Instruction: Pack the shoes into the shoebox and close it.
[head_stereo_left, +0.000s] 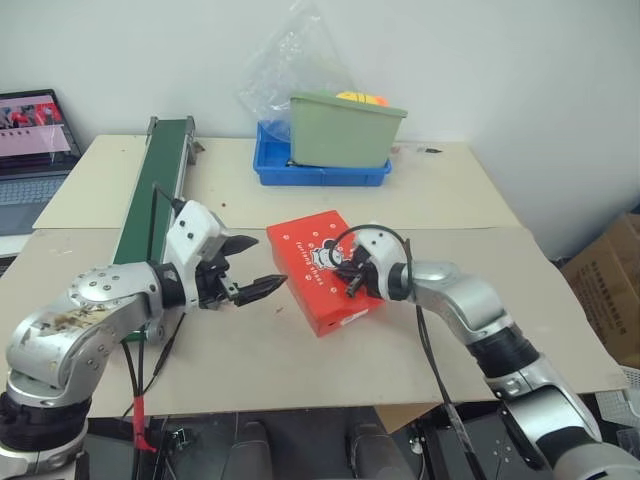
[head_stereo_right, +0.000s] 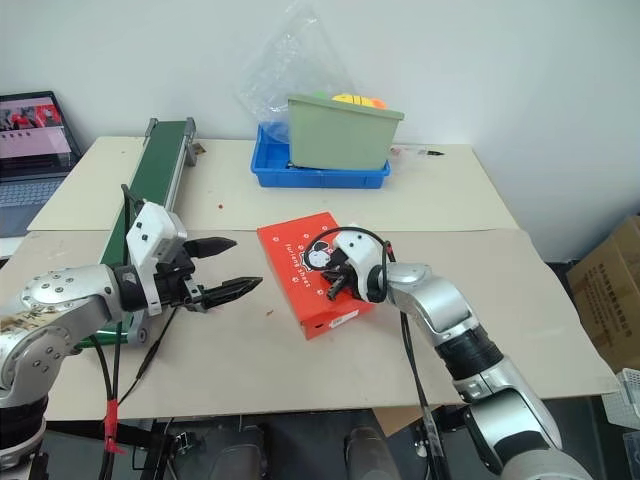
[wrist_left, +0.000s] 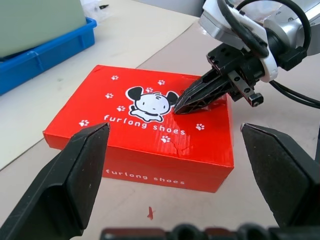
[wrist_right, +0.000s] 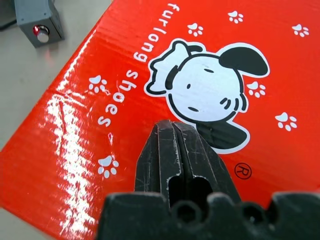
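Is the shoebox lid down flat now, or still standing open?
Shut. The shoebox lid lies flat, printed side up, with no gap seen along its front edge. The right tool, jaws together, rests its tip on the lid.

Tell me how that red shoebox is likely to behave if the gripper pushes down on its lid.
The shoebox lies flat with its lid shut, so it probably won't tip. Its glossy lid may let the shut right gripper, whose tips rest on it, skid. It looks like thin cardboard with a crease near the front edge, so it could dent.

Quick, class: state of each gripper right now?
Left gripper: open, holding nothing, beside the shoebox.
Right gripper: shut, empty, tips at the closed shoebox lid.
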